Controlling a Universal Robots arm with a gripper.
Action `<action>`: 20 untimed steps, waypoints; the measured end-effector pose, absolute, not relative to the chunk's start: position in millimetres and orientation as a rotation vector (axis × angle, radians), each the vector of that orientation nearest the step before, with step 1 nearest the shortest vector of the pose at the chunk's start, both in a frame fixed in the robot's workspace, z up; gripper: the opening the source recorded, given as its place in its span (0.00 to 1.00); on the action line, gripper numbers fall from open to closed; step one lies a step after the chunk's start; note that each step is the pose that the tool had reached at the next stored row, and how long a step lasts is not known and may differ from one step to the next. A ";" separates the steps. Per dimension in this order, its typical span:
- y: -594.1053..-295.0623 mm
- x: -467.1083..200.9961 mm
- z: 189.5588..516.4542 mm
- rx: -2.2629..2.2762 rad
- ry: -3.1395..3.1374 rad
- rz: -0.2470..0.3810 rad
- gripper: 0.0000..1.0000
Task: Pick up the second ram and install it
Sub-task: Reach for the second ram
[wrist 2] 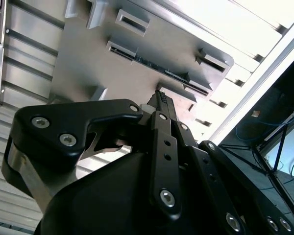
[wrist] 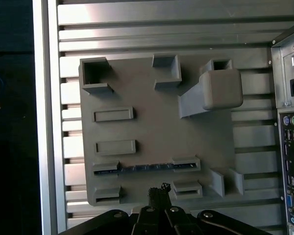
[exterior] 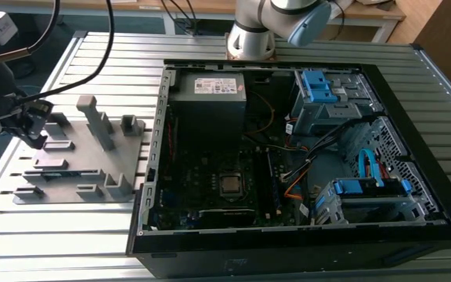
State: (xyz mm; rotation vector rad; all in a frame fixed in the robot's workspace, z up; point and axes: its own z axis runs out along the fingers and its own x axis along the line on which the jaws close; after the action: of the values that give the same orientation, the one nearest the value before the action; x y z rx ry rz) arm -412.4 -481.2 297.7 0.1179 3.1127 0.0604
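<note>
Above holder tray point(wrist: 152, 122) edge, gripper point(wrist: 159, 189): jaws pinched together, empty.
Tray slot: second ram point(wrist: 144, 168), seated edgewise.

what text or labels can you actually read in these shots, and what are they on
No text can be read.
The white label on the power supply: print too small to read.
The grey holder tray: bears no print.
</note>
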 end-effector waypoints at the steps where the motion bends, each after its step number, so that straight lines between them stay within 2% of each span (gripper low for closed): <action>1: -481.5 -412.6 297.1 0.118 3.113 0.060 0.10; 20: -489.0 -414.9 275.5 0.118 3.113 0.061 0.10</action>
State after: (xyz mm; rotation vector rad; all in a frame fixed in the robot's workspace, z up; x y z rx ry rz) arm -414.9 -489.0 275.5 0.1179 3.1127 0.0610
